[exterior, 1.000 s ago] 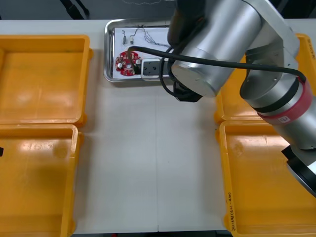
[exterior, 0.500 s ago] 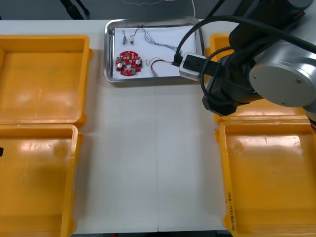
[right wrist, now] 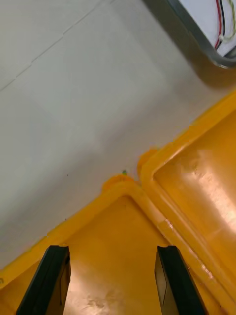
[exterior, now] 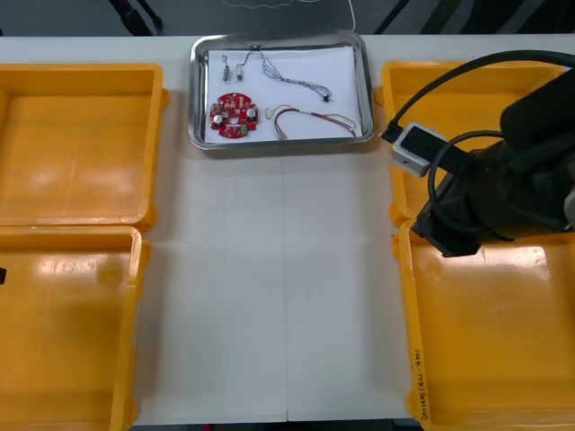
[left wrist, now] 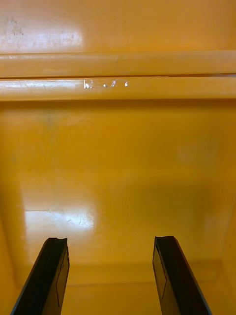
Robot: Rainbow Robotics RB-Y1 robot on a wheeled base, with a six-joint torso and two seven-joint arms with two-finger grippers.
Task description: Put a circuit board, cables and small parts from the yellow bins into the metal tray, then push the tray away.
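front view: right arm [exterior: 503,193] bent low at right edge, over the seam between two yellow bins [exterior: 467,359]. right gripper [right wrist: 113,251] spread, empty. left gripper [left wrist: 110,241] spread, empty, over a bin floor. metal tray [exterior: 280,143] upper centre, holding circuit board [exterior: 234,116] and cables [exterior: 310,117].

a robotics lab or workshop bench for electronics work

a plain light table [exterior: 287,296] carries four moulded yellow bins [exterior: 76,144], two at each side, with a shiny metal tray [exterior: 199,90], white inside, between them at the far edge. in the tray lie a round red circuit board [exterior: 234,117], thin cables [exterior: 310,121] and small metal parts [exterior: 241,65]. a black robot arm [exterior: 503,193] with a looped black lead hangs over the right-hand bins. dark floor lies beyond the table.
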